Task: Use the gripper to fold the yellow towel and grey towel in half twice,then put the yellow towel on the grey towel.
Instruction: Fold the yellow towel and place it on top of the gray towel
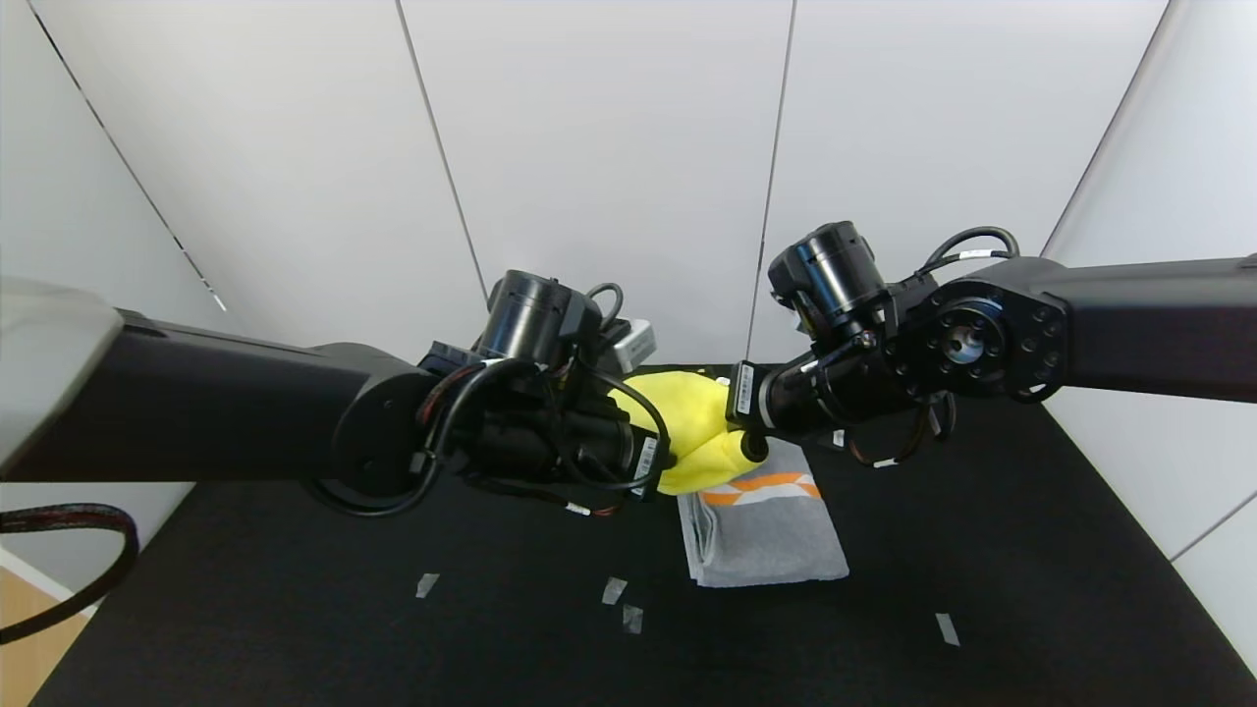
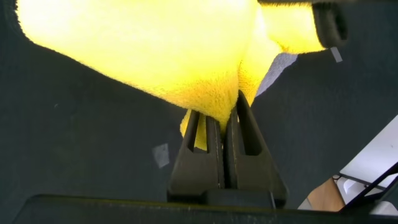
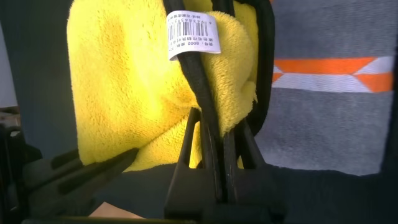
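The yellow towel [image 1: 695, 430] hangs bunched in the air between both arms, above the far end of the grey towel [image 1: 764, 538]. The grey towel lies folded on the black table, its orange and white stripes [image 1: 766, 486] at the far end. My left gripper [image 2: 225, 111] is shut on one edge of the yellow towel [image 2: 149, 43]. My right gripper [image 3: 219, 127] is shut on another edge of the yellow towel [image 3: 124, 87]; the grey towel [image 3: 329, 124] lies below it. In the head view the arms' wrists hide both sets of fingertips.
The black table [image 1: 295, 609] has several small pieces of grey tape [image 1: 614, 590] on the near side. White wall panels stand behind and to the right. The table's left edge shows a wooden floor [image 1: 25, 658] beyond it.
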You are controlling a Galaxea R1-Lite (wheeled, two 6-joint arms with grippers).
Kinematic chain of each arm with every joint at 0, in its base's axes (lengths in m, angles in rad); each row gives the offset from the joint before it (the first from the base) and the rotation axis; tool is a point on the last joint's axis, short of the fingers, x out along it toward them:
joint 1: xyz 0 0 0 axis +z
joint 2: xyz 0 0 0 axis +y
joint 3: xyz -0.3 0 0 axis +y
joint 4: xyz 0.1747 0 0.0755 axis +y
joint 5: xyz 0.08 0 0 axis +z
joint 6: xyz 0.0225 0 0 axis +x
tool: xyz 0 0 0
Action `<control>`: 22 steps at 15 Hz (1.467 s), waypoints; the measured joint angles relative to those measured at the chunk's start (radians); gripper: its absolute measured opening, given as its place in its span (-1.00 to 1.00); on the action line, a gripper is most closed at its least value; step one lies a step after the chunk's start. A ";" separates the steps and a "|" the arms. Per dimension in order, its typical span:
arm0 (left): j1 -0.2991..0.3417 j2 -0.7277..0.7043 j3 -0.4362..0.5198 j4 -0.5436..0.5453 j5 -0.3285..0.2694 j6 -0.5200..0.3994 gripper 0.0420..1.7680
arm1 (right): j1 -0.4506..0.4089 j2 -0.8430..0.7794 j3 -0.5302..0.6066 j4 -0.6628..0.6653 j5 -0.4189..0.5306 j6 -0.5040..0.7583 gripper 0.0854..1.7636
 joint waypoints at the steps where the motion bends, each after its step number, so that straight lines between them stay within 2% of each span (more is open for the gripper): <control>1: -0.010 0.019 -0.019 0.000 0.003 -0.002 -0.90 | -0.011 -0.007 0.012 0.000 0.000 -0.005 -0.93; 11: -0.032 0.174 -0.168 -0.001 0.009 0.003 -0.90 | -0.086 0.003 0.033 -0.015 -0.003 -0.040 -0.93; 22: -0.030 0.275 -0.170 -0.016 0.005 -0.002 -0.90 | -0.094 0.064 0.120 -0.093 -0.006 -0.039 -0.93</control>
